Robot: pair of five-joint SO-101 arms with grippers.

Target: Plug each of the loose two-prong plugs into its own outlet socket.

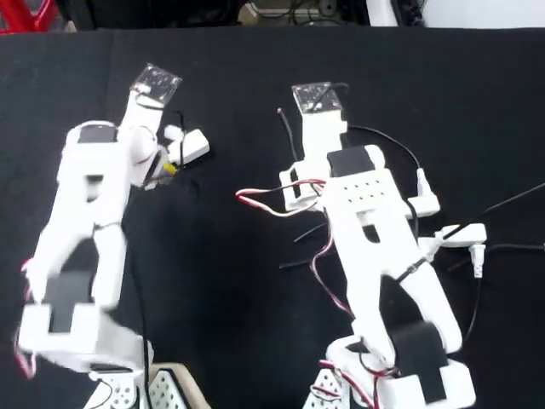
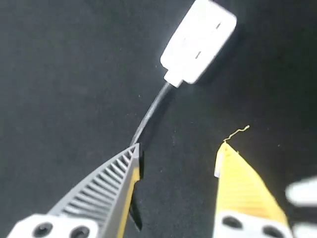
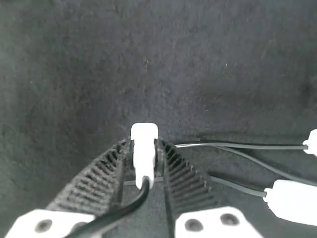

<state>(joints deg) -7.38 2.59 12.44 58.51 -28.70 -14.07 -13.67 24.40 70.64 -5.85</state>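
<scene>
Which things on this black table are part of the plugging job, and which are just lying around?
Job: white two-slot outlet socket on a black cable; small white plug gripped in the right tool; open left tool; more white connectors on black cables.
Lying about: red object behind the black table; pale board at its near edge.

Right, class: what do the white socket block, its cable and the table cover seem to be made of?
The socket block: probably hard plastic, white and smooth, with crisp moulded slots.
The cable: likely a rubber or vinyl sheath, black, bending in a soft curve.
The table cover: seemingly cloth, matte black, with a fuzzy grain.
</scene>
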